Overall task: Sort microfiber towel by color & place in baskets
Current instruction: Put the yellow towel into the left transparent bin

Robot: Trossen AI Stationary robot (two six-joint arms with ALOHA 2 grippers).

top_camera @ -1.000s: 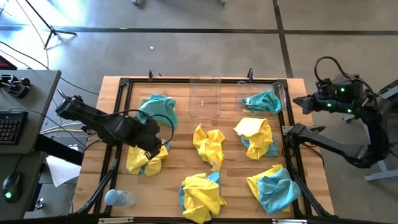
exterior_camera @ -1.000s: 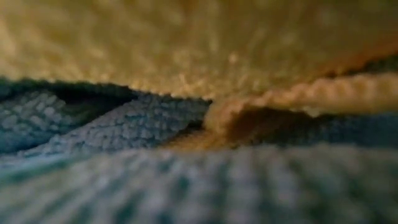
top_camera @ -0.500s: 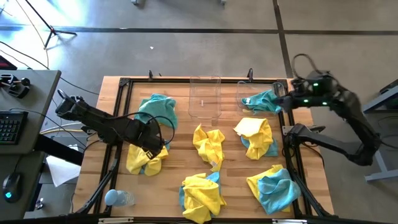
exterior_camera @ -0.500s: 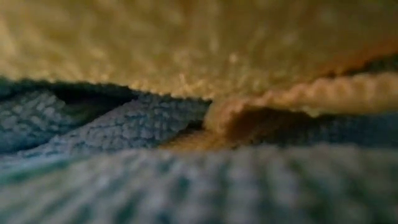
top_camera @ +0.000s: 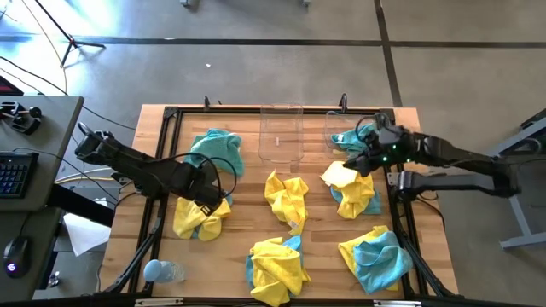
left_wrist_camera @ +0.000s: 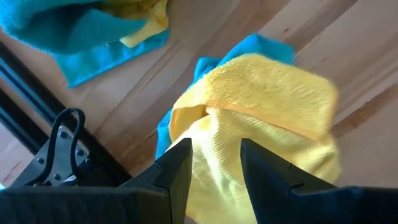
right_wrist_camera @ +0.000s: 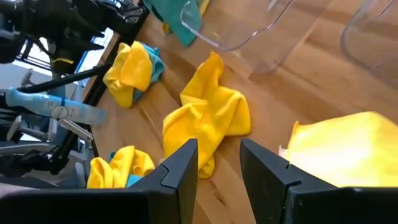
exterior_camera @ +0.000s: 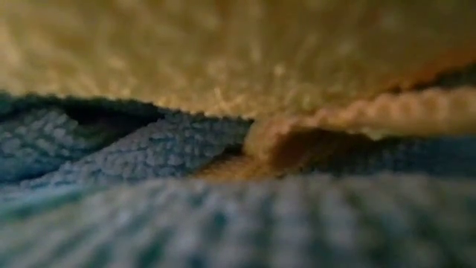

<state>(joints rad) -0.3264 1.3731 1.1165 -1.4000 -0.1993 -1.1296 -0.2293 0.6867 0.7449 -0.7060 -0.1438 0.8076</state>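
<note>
at lower left of the high view, left gripper (top_camera: 207,203) hangs spread over a yellow towel (left_wrist_camera: 261,118), poised to pinch. right gripper (top_camera: 365,162), empty and parted, nears another (top_camera: 348,175). baskets (top_camera: 281,134) wait upper centre of the surface (top_camera: 247,239).

right end effector (top_camera: 362,165) swung in from table's right edge, now apparently over yellow towel (top_camera: 348,176)
</note>
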